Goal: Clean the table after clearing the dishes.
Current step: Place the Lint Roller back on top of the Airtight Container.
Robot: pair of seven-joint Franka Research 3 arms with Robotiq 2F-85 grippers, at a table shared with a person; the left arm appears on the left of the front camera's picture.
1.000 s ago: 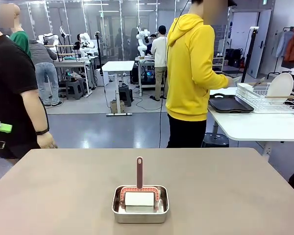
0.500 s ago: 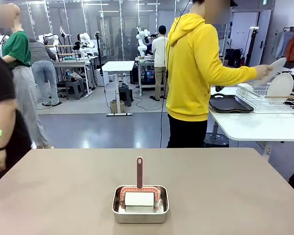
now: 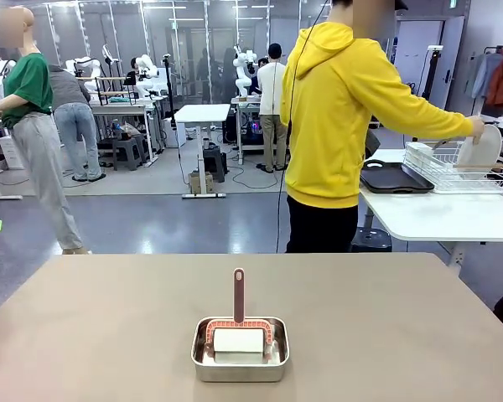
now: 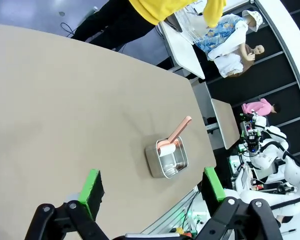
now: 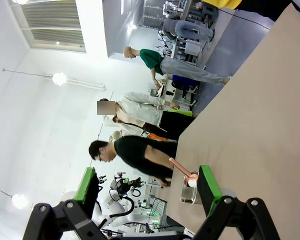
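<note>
The beige-brown table (image 3: 386,318) carries a small steel pan (image 3: 240,348) with a white sponge and a pink-handled scraper in it. Behind it, a person in a yellow hoodie (image 3: 335,117) stands at a white side table and holds a white plate (image 3: 479,147) in a wire rack; a dark tray (image 3: 394,177) lies beside the rack. My left gripper (image 4: 152,187) hangs open high above the table (image 4: 65,100), with the pan (image 4: 166,159) some way ahead of it. My right gripper (image 5: 146,185) is open too, well above the table (image 5: 260,125), the pan (image 5: 190,189) far off.
The white side table (image 3: 436,216) with the wire rack (image 3: 457,172) stands at the back right. Other people stand and walk in the room behind the far left edge.
The person in yellow has reached right and set the white plate into the rack. A person in black at the left edge has stepped out of the picture. Both grippers stay open.
</note>
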